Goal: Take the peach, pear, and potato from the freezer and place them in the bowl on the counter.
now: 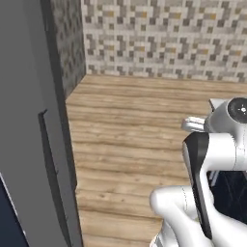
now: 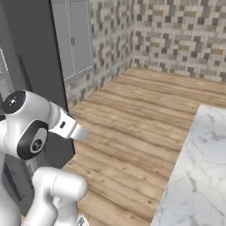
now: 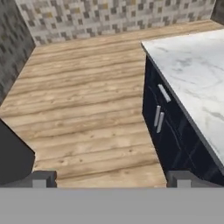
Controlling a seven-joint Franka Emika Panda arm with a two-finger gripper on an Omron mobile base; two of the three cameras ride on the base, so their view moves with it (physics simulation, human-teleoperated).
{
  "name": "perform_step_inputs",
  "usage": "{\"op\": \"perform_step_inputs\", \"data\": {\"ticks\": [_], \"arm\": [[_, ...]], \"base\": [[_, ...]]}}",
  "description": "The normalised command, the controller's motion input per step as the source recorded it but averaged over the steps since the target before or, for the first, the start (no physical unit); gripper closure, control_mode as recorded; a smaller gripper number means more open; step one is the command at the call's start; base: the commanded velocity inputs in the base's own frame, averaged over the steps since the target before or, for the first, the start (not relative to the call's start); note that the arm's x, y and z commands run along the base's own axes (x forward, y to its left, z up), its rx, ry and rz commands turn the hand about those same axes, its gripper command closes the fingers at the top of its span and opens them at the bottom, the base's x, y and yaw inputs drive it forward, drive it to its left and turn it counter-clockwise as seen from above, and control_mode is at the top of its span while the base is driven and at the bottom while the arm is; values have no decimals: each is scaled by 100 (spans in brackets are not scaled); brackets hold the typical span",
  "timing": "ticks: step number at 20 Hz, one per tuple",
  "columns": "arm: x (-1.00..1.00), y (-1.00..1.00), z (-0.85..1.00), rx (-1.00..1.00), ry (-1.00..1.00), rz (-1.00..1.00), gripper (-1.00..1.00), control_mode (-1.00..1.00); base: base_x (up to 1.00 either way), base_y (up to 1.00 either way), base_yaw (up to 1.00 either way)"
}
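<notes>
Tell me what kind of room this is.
Likely a kitchen: a marble counter over navy cabinets with bar handles, a tall grey freezer and mosaic-tiled walls around a wood floor.

The arm (image 1: pixel 212 159) is glossy white, built from thick rounded segments. A long black band runs down one link. The joints have dark round caps; one cap (image 2: pixel 14 101) has a small white mark in its center. The two finger tips (image 3: pixel 43 179) are small grey blocks.
</notes>
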Motion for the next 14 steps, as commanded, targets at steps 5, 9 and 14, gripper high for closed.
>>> {"op": "perform_step_inputs", "data": {"ticks": [5,9,14], "arm": [[0,0,0,0,0,0,-100,100],[0,0,0,0,0,0,-100,100],[0,0,0,0,0,0,-100,100]], "base": [[100,-34,0],[100,-13,0],[100,-16,29]]}}
